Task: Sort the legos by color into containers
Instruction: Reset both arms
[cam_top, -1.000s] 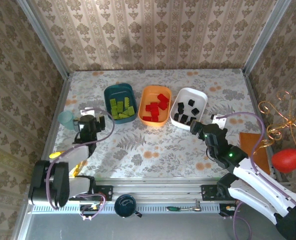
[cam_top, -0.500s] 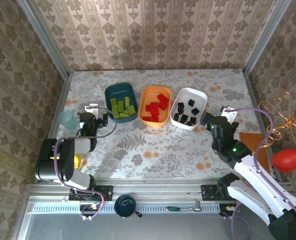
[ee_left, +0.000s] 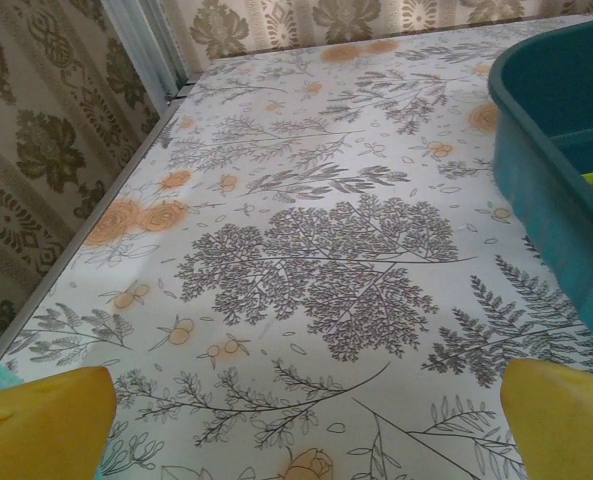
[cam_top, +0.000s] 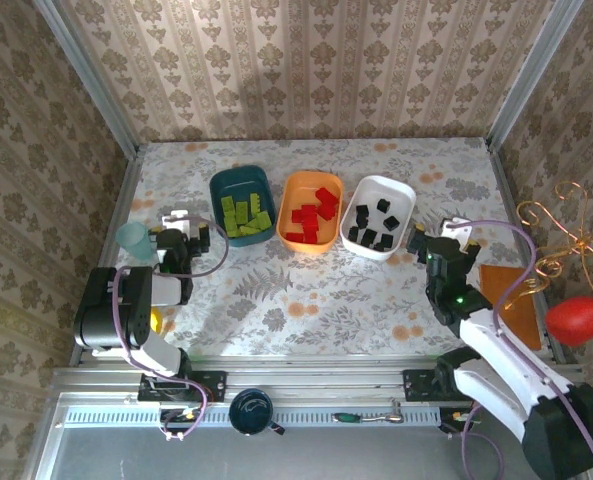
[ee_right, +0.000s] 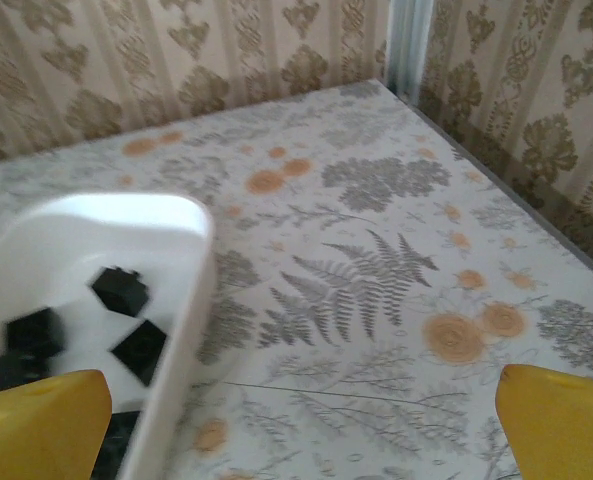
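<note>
The table (cam_top: 316, 290) wears a pale cloth printed with grey ferns and orange blossoms. Beige damask wallpaper (cam_top: 316, 70) closes it in on three sides, with metal posts (cam_top: 86, 80) running up at the back corners. Across the middle stand three tubs in a row: the dark teal tub (cam_top: 238, 175) holds the lime green legos (cam_top: 244, 216), the orange tub (cam_top: 311, 176) the red legos (cam_top: 314, 212), and the white tub (cam_top: 397, 198) the black legos (cam_top: 371, 225). The left gripper (cam_top: 179, 222) sits low between a pale-blue cup (cam_top: 133, 238) and the teal tub, its yellow fingers (ee_left: 46, 420) spread wide with nothing between them. The right gripper (cam_top: 438, 232) lies just right of the white tub, likewise splayed and empty. A dark round cup (cam_top: 250, 410) rests by the near rail.
</note>
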You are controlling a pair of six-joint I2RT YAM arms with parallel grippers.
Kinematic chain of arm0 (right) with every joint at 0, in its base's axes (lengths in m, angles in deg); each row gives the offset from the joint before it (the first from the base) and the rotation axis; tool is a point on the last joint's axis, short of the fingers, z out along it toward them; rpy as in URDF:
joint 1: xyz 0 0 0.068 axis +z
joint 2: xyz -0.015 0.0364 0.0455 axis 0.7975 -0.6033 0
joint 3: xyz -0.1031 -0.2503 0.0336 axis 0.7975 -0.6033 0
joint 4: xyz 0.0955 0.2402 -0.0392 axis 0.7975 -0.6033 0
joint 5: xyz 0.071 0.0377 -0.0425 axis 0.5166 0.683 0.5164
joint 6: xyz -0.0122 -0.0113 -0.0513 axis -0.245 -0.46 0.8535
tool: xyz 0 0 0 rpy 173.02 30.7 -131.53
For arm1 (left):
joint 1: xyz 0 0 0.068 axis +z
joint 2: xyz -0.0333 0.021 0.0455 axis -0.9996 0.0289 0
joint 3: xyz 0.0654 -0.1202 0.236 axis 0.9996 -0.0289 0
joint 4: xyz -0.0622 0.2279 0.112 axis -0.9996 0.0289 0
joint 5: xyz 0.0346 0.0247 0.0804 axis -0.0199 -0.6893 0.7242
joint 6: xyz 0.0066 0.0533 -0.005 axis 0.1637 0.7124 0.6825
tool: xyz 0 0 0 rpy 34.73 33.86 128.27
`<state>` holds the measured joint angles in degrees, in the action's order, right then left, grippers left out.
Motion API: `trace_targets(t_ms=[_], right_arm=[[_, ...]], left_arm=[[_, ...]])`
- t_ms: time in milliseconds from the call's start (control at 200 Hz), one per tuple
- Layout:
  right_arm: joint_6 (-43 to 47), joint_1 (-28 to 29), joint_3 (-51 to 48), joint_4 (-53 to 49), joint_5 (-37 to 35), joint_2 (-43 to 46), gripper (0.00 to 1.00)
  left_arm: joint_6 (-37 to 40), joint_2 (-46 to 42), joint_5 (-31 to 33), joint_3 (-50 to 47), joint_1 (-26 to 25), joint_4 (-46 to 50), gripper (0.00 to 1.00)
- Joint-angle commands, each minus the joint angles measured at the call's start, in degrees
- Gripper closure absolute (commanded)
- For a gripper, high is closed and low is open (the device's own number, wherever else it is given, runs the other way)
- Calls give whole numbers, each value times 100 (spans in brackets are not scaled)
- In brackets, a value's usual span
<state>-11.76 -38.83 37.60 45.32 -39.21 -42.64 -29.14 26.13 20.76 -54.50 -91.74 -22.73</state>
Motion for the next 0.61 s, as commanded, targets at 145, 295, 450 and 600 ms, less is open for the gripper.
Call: trace_targets(t_ms=[145, 295, 450, 600], right_arm=[[966, -743, -195, 1917, 829, -1234, 0], [995, -1020, -247, 3127, 1495, -2332, 0], [1232, -1046, 97, 3572, 1813, -3228, 0], [1216, -1131, 31, 4180, 2081, -3788, 0]], left_arm=[[-135, 0, 67, -40, 55, -226, 0], [-52, -4, -60, -28, 25, -205, 0], [-54, 0, -74, -31, 26, -222, 0], [-54, -3, -76, -31, 33, -210, 0]])
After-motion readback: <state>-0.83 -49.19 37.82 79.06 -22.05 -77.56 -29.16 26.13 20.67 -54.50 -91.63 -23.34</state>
